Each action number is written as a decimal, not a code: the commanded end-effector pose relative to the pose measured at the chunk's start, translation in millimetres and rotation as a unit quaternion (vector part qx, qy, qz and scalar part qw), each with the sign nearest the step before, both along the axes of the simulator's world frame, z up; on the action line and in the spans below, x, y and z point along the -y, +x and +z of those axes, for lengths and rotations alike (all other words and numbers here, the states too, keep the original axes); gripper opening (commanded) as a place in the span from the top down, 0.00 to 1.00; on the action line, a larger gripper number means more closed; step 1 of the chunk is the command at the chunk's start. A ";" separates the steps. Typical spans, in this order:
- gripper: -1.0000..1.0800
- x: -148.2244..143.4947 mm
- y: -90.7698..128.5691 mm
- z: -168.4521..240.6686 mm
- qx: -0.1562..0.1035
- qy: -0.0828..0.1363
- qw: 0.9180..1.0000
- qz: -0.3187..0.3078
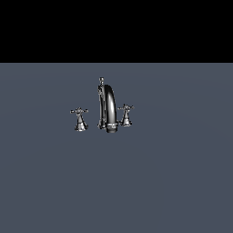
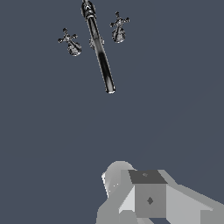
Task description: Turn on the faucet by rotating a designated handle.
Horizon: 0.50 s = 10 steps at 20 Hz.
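The faucet (image 1: 108,109) is a small chrome fixture standing on the flat grey surface (image 1: 173,182). It has a tall arched spout (image 1: 109,102), a thin upright rod (image 1: 101,86) behind it, and two cross-topped handles. One handle (image 1: 79,119) is on the exterior view's left, the other (image 1: 125,114) on its right. The arm does not show in the exterior view. In the wrist view the faucet (image 2: 99,48) is seen from above, with both handles (image 2: 70,41) (image 2: 119,28) beside the spout. My gripper (image 2: 146,186) shows only as grey blocks, well apart from the faucet, and its fingers cannot be made out.
A plain grey floor (image 2: 175,109) surrounds the fixture, with a black background above it in the exterior view.
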<state>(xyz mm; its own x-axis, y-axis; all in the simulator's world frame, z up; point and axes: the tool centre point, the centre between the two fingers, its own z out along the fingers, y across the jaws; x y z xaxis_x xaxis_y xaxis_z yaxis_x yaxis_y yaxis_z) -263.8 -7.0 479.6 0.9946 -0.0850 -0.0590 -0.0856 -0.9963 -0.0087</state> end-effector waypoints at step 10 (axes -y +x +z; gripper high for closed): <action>0.64 -0.1 33.7 -112.8 -0.105 0.009 0.994 0.003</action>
<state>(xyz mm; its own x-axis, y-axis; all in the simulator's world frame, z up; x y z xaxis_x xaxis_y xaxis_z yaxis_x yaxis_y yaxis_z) -237.7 1.5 384.9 0.9682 -0.0456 -0.2459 -0.0472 -0.9989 -0.0006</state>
